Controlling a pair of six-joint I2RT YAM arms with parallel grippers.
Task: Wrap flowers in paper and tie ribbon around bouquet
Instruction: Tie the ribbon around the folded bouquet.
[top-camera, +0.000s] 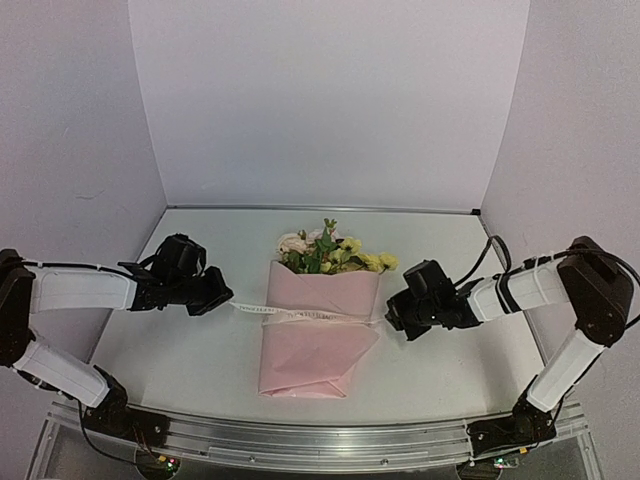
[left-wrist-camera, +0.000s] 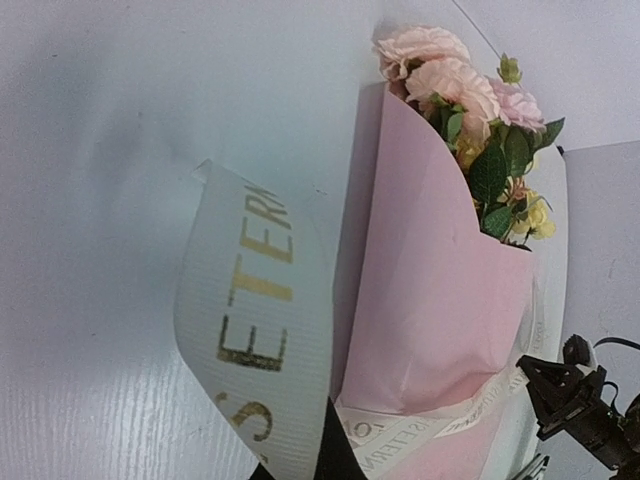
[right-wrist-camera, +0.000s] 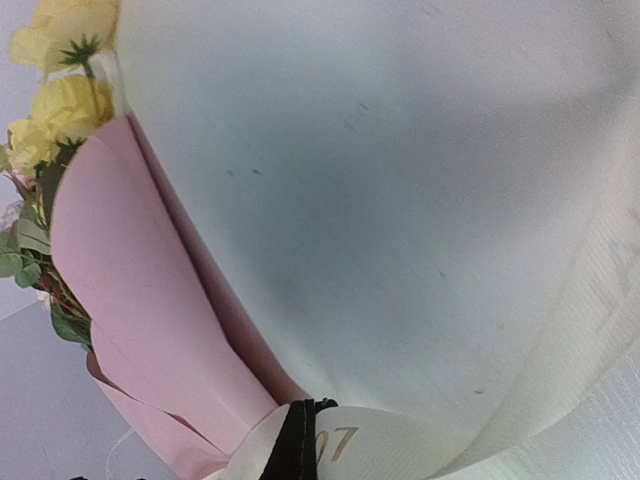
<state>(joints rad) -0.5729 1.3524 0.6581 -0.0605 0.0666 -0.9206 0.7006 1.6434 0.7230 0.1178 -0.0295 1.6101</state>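
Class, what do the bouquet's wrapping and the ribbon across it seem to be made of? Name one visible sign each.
The paper: thin matte pink sheet, likely tissue; it holds crisp folds. The ribbon: cream, probably woven fabric; fine ribbing shows.

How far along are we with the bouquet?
Done: the paper is wrapped around the flowers. In hand: the ribbon lies across the paper's middle, with the left gripper and right gripper each shut on an end. Left: tying the crossed ends; no knot shows.
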